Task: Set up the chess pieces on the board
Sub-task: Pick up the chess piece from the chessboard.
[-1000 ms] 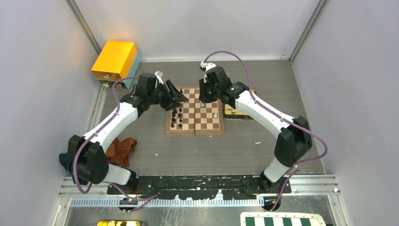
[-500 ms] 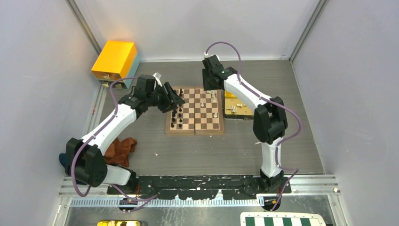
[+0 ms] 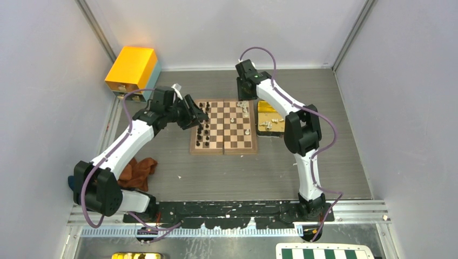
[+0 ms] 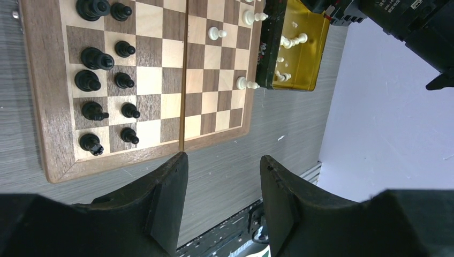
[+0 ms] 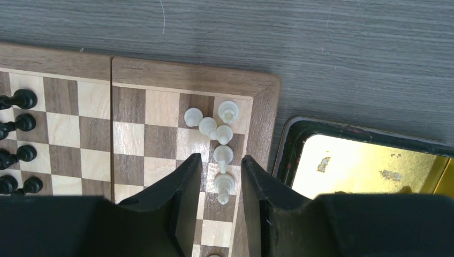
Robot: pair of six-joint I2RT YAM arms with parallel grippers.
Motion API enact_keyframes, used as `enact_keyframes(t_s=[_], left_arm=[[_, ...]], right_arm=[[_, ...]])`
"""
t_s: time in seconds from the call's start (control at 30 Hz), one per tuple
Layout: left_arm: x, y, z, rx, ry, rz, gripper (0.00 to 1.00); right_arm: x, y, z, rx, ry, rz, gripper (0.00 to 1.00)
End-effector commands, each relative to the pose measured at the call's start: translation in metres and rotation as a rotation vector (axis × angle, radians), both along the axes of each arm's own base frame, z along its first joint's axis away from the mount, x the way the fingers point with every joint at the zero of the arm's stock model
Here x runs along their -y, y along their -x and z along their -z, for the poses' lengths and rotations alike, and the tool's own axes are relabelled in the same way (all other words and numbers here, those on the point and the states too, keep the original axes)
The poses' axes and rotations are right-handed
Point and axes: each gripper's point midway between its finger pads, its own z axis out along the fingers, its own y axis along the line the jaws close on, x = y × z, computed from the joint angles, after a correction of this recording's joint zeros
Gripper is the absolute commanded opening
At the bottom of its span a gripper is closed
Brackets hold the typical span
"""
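So, small square wooden chessboard (image 3: 224,127) with dark and light brown squares lies mid-table on the grey wood-grain table (image 3: 232,172), a bit toward the far edge. Black chess pieces (image 4: 87,80) stand in two files along the board's left edge. Cream-white chess pieces (image 5: 207,126) are bunched close together at the board's far right corner. One more white piece (image 4: 242,83) stands by the board's right edge.

Right gripper (image 5: 222,179) is over that far right corner, jaws apart and released. White pieces show on the board below, in the gap between the fingers, not pinched. Left gripper (image 4: 224,198) hangs at the board's left edge, jaws spread, nothing in them.

Black-rimmed shiny gold rectangular tray (image 5: 348,160) is just beside the board's right edge, with a few white pieces (image 4: 292,40) in it. Yellow box (image 3: 132,67) sits at the table's far left corner. Crumpled brown cloth (image 3: 139,170) lies near the left edge.
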Motion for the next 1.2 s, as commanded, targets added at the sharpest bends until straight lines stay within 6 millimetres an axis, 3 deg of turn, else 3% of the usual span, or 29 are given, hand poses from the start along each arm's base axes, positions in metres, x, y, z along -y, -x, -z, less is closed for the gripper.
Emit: enact_keyframes(t_s=[0.0, 1.17], left_arm=[[-0.003, -0.004, -0.013, 0.052, 0.009, 0.003, 0.53], [-0.010, -0.018, -0.009, 0.040, 0.026, -0.010, 0.52]], right_arm=[[-0.006, -0.012, -0.017, 0.038, -0.032, -0.026, 0.39], [-0.008, -0.023, 0.013, -0.027, -0.073, -0.048, 0.32]])
